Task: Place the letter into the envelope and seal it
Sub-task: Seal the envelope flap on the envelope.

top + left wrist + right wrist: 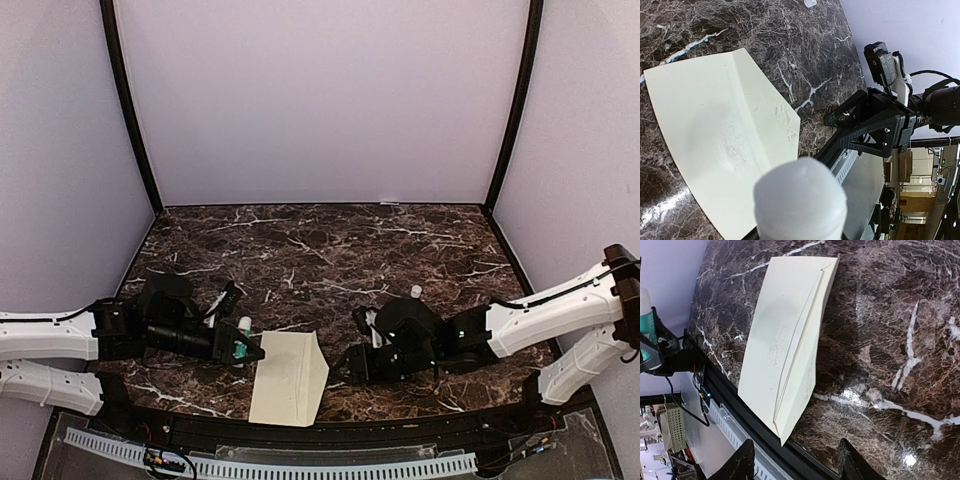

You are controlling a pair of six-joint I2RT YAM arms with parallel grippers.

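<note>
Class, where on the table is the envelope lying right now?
In the top view the envelope lies at the near edge of the table, between the left tool, which grips a white tube, and the right tool.

This is a robotics lab test cell: a dark marble-patterned surface (320, 250) boxed in by plain lilac panels (320, 100) on black posts (130, 110), a slotted white cable duct (280, 465) along its near edge, and brown boxes (914, 202) in the room beyond.

Cream envelope (290, 378) flat, flap still open
</note>
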